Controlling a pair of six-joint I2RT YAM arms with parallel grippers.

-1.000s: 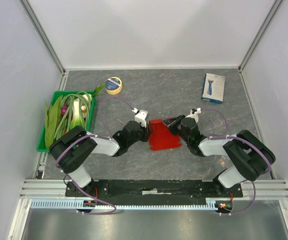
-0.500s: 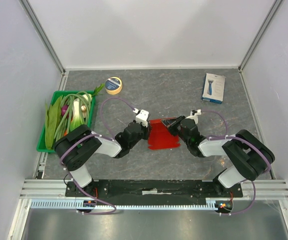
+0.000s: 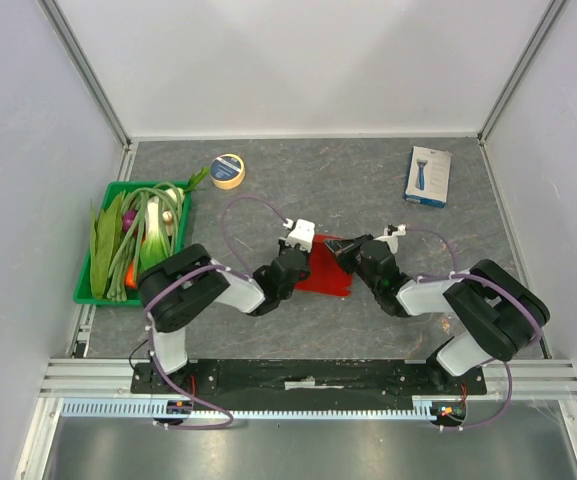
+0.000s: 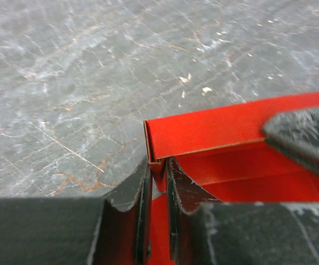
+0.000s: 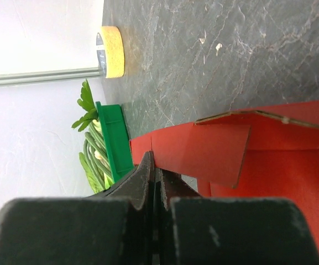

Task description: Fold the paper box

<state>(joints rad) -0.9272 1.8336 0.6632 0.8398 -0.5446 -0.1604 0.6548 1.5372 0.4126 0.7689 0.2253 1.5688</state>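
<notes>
The red paper box lies partly folded on the grey table between both arms. My left gripper is at its left edge. In the left wrist view its jaws are shut on a corner of the box where a raised red wall meets a side flap. My right gripper is at the box's upper right. In the right wrist view it is shut on the edge of an upright red panel. The box floor beneath both grippers is partly hidden by the fingers.
A green tray of leafy vegetables sits at the left; its wall shows past the box. A yellow tape roll lies behind it. A white-and-blue retail box lies at the back right. Walls enclose the table.
My left arm has swung right to the box and its jaws have narrowed onto the box's corner. The box has stayed in about the same place. The right gripper has held its grip.
</notes>
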